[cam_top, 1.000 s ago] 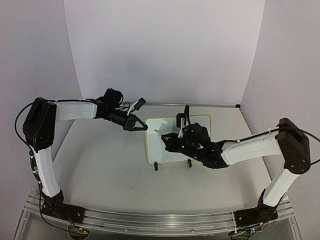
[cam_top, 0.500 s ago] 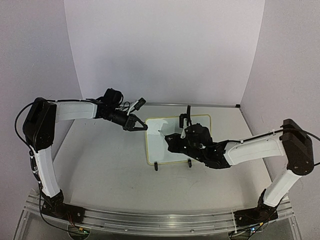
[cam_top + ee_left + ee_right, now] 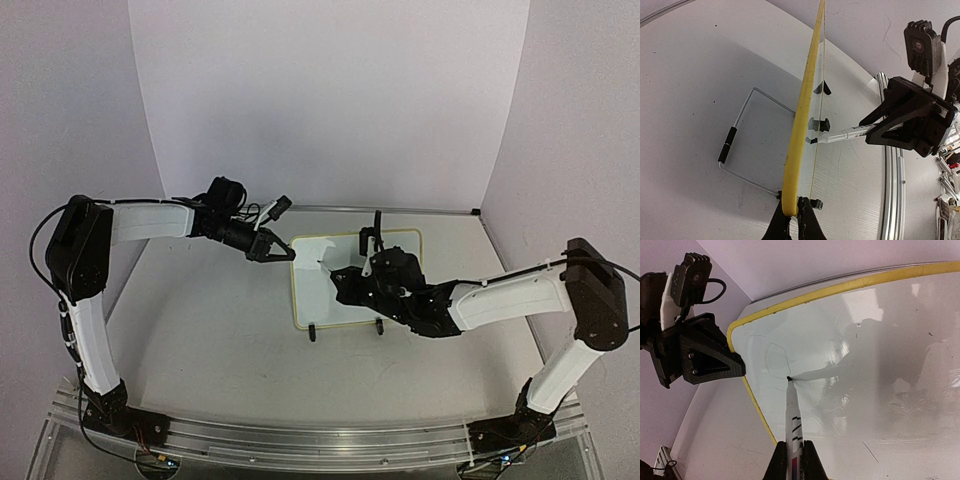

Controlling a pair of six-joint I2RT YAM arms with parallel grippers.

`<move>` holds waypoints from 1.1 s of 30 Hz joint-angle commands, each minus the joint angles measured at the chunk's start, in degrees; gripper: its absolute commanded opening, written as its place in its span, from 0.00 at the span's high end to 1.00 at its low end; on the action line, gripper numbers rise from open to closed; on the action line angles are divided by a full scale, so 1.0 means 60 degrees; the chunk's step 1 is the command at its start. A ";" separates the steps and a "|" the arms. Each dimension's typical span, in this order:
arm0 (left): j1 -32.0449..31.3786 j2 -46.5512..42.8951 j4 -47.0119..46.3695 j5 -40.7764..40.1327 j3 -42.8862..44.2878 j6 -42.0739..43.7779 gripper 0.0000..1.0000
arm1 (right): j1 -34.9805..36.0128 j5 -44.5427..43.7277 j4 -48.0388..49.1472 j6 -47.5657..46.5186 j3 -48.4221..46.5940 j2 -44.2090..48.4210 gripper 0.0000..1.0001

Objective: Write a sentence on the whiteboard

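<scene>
From the top view, the right arm reaches in from the near right corner of the table (image 3: 200, 330). The right gripper (image 3: 345, 282) hangs over the whiteboard (image 3: 310, 298). The board sits mid-table, towards the far edge, with its two black clip feet (image 3: 312, 334) on its near edge.

The right wrist view shows what the top view cannot. The jaws are closed tight on a white marker (image 3: 792, 415), which points away from the camera. Its dark tip touches the glossy board (image 3: 875, 365) near the board's left rim. Of the sentence (image 3: 774, 356), only one faint looped stroke shows, just up and left of the tip, and it is too thin to read.

Beyond that rim, the left gripper (image 3: 735, 365) bites the yellow edge from outside. In the top view, this gripper (image 3: 272, 247) meets the board at its far left corner.

The left wrist view sees the board edge-on as a yellow strip (image 3: 802, 115) running away from the camera. The rim is pinched between the closed left fingers (image 3: 782, 222) at the bottom of the frame. It alone shows a bent wire prop (image 3: 740, 150) on the table, on the board's back side. On the front side, the marker (image 3: 845, 134) comes in level from the right gripper (image 3: 875, 131), tip against the writing face.
</scene>
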State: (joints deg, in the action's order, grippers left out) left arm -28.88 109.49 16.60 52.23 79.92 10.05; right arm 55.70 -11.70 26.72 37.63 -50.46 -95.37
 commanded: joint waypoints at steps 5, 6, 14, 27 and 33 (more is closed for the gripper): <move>-0.0131 -0.0025 0.0544 -0.0790 0.0186 0.0961 1.00 | -0.0228 -0.0776 -0.0507 -0.0327 -0.0096 0.0060 1.00; -0.0124 -0.0014 0.0544 -0.0794 0.0186 0.0961 1.00 | -0.0215 -0.0549 -0.0430 -0.0464 -0.0123 0.0071 1.00; -0.0130 0.0029 0.0515 -0.0955 0.0185 0.0924 1.00 | -0.0227 0.0811 0.0102 -0.1483 0.0410 0.1430 1.00; -0.0125 -0.0030 0.0514 -0.1031 0.0167 0.0921 1.00 | -0.1479 0.3243 -0.0202 -0.1525 0.1271 0.2447 1.00; -0.0125 0.0031 0.0528 -0.1062 0.0157 0.0937 1.00 | -0.1551 0.3390 -0.0059 -0.1507 0.1056 0.2031 1.00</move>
State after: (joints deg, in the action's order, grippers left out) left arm -29.10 109.49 17.15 52.29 80.25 10.70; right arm 46.52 6.16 24.40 29.27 -42.85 -81.49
